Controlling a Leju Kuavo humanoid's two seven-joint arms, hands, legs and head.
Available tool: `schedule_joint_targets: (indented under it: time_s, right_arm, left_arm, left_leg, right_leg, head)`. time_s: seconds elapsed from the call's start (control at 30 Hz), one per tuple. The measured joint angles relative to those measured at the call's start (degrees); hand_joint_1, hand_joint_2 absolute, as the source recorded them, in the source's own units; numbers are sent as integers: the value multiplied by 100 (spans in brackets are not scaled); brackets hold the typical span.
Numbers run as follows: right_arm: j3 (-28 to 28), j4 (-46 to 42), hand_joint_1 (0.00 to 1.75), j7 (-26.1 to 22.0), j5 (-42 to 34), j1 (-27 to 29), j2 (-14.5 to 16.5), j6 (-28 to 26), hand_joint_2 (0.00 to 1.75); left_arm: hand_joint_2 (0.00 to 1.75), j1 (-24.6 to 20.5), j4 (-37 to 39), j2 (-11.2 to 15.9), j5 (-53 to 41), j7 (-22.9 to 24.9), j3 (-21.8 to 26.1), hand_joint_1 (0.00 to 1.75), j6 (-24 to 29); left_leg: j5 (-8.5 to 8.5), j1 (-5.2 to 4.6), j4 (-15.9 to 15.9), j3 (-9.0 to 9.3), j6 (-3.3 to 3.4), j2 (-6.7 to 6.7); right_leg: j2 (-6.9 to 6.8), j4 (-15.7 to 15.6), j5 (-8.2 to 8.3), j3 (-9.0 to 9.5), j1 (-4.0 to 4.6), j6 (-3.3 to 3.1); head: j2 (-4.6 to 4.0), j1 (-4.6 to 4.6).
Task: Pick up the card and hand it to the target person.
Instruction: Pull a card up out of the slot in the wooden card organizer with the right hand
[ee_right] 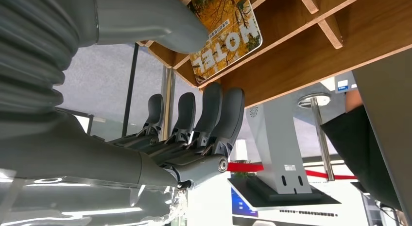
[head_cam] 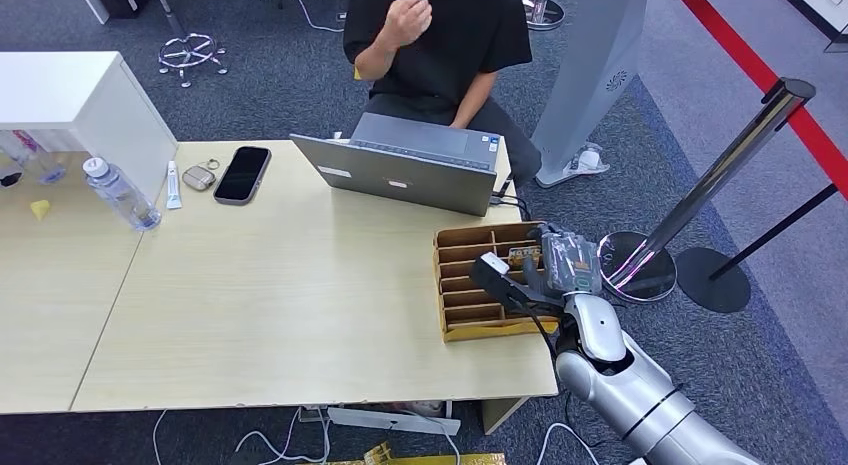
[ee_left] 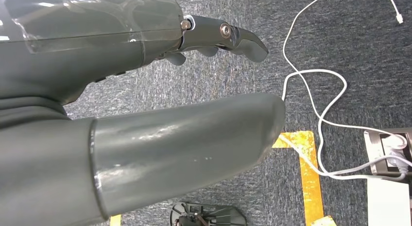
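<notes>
A card (head_cam: 522, 255) printed with autumn leaves and the word MOTEL (ee_right: 228, 31) stands in a far slot of the brown wooden organizer box (head_cam: 487, 331) at the table's right edge. My right hand (head_cam: 567, 264) straddles the box's outer wall: its dark fingers (ee_right: 214, 119) lie against the outside of the wood, and the thick thumb (ee_right: 160, 22) reaches inside, its tip right beside the card; whether it touches is unclear. Nothing is pinched. The person (head_cam: 440, 35) in a black shirt sits behind the laptop (head_cam: 400, 165). My left hand (ee_left: 145, 114) hangs over the carpet, fingers extended, holding nothing.
A phone (head_cam: 242, 173), a water bottle (head_cam: 118, 193) and a white cabinet (head_cam: 70, 100) sit at the table's far left. A chrome stanchion (head_cam: 700, 195) with a red belt stands right of the box. White cables (ee_left: 320, 119) and yellow tape (ee_left: 308, 167) lie on the floor.
</notes>
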Motion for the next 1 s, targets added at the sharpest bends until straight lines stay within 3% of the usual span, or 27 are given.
schedule_joint_targets:
  time_s: [0.5,1.0]
  right_arm:
    - [122,37,94,-49,-89,-76,21,178,175]
    - [130,-1,107,-27,-119,-122,-21,232,175]
  left_arm:
    - [0,1,4,1,34,-28,39,0,-3]
    - [0,-11,6,-5,16,-21,16,0,-5]
  left_leg:
    - [-2,0,3,-2,1,0]
    - [0,-1,2,-4,0,0]
  right_leg:
    - [0,2,-1,-2,0,1]
    - [0,3,0,-3,-1,0]
  head:
    - [0,0]
    - [0,0]
